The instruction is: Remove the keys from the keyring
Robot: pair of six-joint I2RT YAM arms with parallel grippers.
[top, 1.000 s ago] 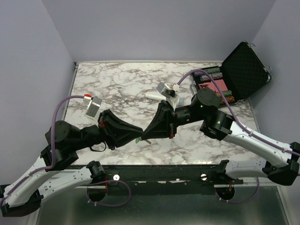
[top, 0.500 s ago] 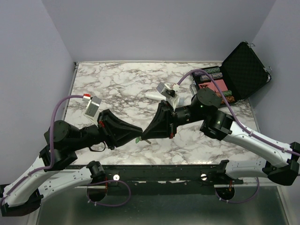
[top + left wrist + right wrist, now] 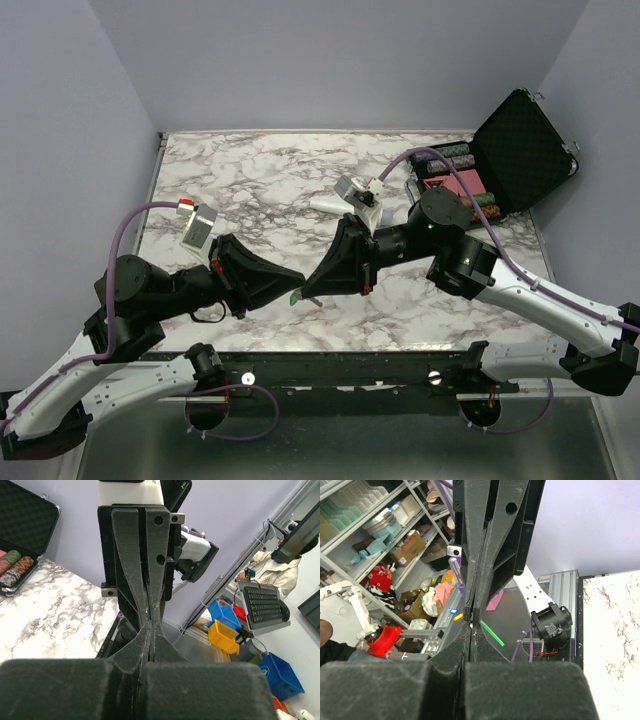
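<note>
Above the front of the table [image 3: 250, 170], finding left gripper [image 3: 298, 279] and right gripper [image 3: 309, 290] meeting tip to tip, both pinched closed; seeing keyring [image 3: 295, 298] peeking green beneath the tips, key [image 3: 314, 300] a grey sliver alongside; not making out which jaws are holding either.

The top camera looks down on the table [image 3: 260, 170] from behind its near edge. The wrist cameras face each other closely: left gripper [image 3: 295, 279] and right gripper [image 3: 312, 288] appear in both.
</note>
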